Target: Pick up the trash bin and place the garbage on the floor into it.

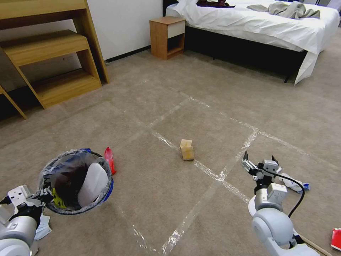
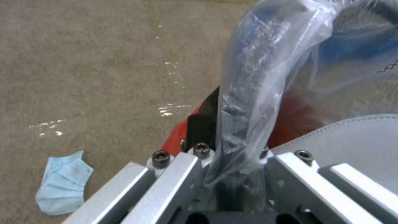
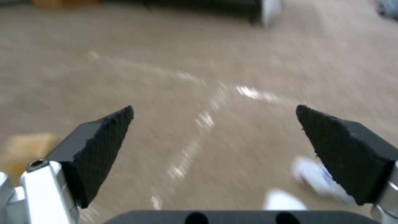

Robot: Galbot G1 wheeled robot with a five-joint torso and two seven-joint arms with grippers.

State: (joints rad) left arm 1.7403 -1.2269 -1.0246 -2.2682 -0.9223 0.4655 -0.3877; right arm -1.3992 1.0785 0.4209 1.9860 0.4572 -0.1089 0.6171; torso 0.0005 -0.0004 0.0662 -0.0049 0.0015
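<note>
The trash bin (image 1: 76,181), blue-rimmed and lined with a crinkled plastic bag, hangs low at my left with a white slipper (image 1: 93,183) inside it. My left gripper (image 1: 48,196) is shut on its near rim; the left wrist view shows the fingers (image 2: 186,174) clamping the rim and bag (image 2: 248,93). A red wrapper (image 1: 110,160) lies just beyond the bin. The tan paper bag (image 1: 187,149) sits on the floor (image 1: 199,99) ahead. My right gripper (image 1: 260,160) hovers open and empty (image 3: 215,140) right of the paper bag, next to a crumpled white-and-blue tissue (image 1: 295,184). A blue mask (image 2: 62,183) lies below my left wrist.
A wooden shelf unit (image 1: 53,53) stands far left, a nightstand (image 1: 167,35) and a bed (image 1: 263,25) at the back. Shiny tape strips (image 1: 209,172) cross the carpet. A red item (image 1: 335,239) and a wooden stick (image 1: 314,244) lie at the lower right.
</note>
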